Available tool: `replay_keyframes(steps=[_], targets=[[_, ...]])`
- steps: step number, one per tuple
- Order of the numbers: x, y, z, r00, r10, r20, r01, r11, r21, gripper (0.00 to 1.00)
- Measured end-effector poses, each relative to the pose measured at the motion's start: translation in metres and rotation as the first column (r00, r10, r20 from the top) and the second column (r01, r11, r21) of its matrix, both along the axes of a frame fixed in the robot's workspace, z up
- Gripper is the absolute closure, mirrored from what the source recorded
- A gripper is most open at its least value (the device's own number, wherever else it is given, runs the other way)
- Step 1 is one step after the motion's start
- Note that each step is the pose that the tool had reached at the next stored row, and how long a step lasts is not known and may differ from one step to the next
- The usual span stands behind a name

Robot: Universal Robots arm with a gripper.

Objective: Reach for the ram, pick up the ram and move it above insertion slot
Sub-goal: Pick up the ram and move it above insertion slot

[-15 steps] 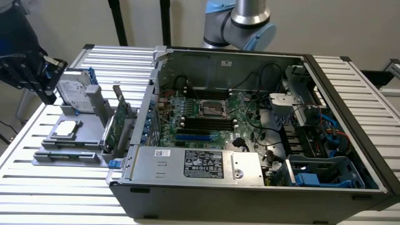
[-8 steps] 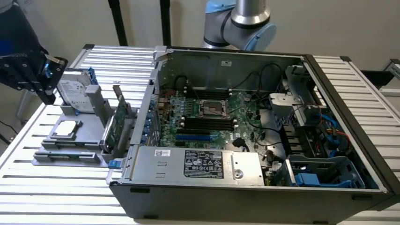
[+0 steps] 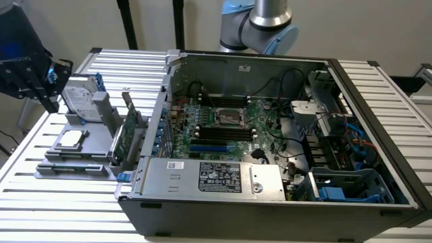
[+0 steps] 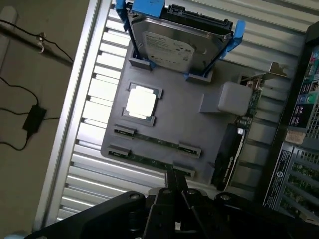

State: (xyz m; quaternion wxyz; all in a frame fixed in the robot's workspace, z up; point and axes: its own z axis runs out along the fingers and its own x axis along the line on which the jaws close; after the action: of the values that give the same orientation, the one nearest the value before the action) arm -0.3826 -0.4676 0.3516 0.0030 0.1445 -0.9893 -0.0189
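Closest to the wrist camera, the black gripper, hanging over the edge of a gray fixture tray and clear of it; opening width not to be told, nothing seen in its hold. Just past its tip, the ram, thin and green, standing on its long edge in the tray's clips, with a second stick parallel and just beside it. Farther along the tray, a square silver processor in its own recess, then a silver hard drive in blue rails, propped at a tilt at the tray's far end. Next to these, a green expansion card standing on edge by a gray block. In the exterior view, gripper at the upper part of the exterior view's left, higher than the tray set on a slatted metal table. Across the middle and the exterior view's right, an open computer case on its side, motherboard facing up. Near the board's centre, just below the processor socket in the frame, the insertion slot, one of several long black parallel sockets, with a shorter blue slot under them. Well apart from ram and gripper alike. At the top middle of the frame, a silver and pale-blue arm joint.
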Motion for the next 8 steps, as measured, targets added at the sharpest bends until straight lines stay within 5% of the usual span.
replay_keyframes(steps=[8], targets=[[0.0000, 0.0000, 0.0000, 0.9895, 0.144, 0.0001, -0.144, 0.9895, 0.0000, 0.89]])
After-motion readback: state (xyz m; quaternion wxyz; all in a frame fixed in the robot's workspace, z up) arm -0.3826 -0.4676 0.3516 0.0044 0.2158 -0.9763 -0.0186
